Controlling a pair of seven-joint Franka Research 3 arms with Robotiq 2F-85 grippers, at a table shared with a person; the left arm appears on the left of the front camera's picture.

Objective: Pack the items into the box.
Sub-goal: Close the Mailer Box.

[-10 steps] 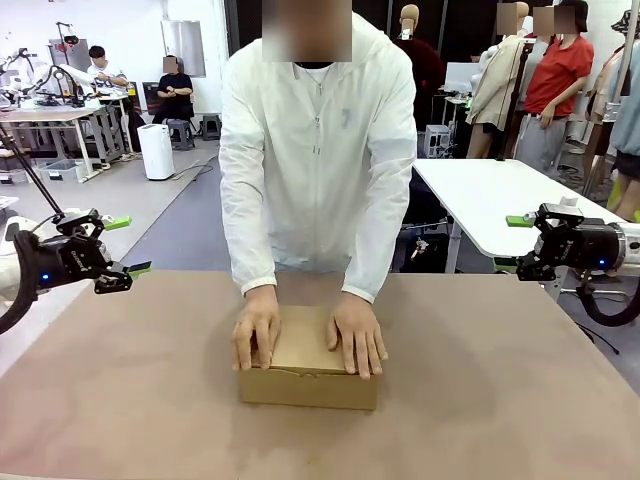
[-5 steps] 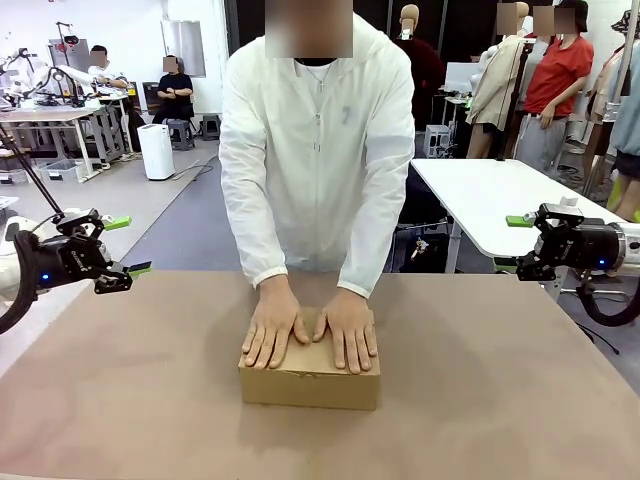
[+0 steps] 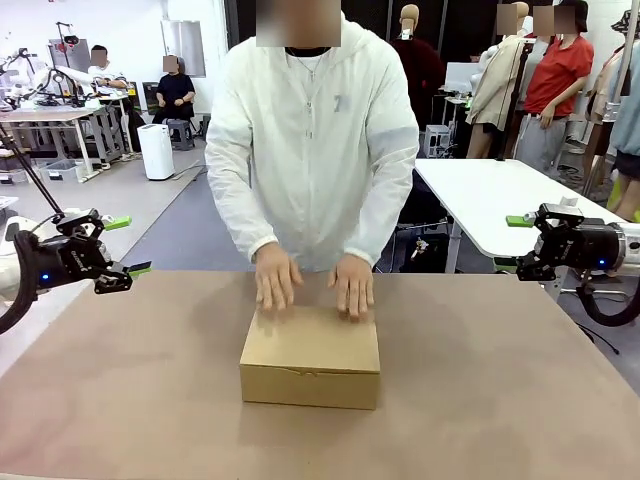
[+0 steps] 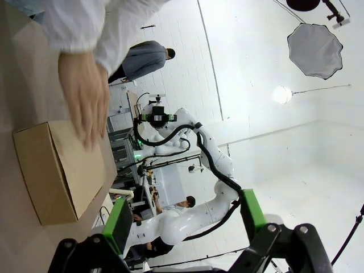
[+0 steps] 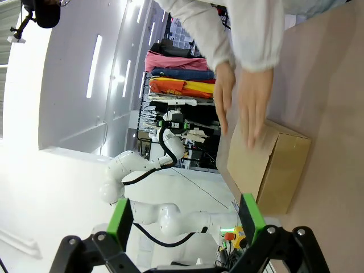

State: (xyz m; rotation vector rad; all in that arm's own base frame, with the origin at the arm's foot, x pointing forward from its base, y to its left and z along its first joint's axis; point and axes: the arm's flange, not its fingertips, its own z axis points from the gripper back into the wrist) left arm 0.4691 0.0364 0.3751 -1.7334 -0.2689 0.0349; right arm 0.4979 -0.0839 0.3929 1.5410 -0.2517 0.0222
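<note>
Your left gripper (image 3: 128, 245) and right gripper (image 3: 520, 240) both stand spread and empty at the table's side edges. The box (image 3: 310, 355), lid down, lies midway between them, long axis across the table, neither arm clearly nearer. The person's hands (image 3: 277, 278) hover just above its far edge.

Closed box (image 5: 272, 165) on table (image 5: 335, 114); person's hands (image 5: 242, 105) above lid (slightly blurred); right gripper (image 5: 185, 219) jaws apart.

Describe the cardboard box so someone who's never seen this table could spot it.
On the brown table, look at the middle, right in front of the person in the white jacket. The cardboard box sits there, lid closed, plain brown, with both the person's hands at its far edge.
</note>
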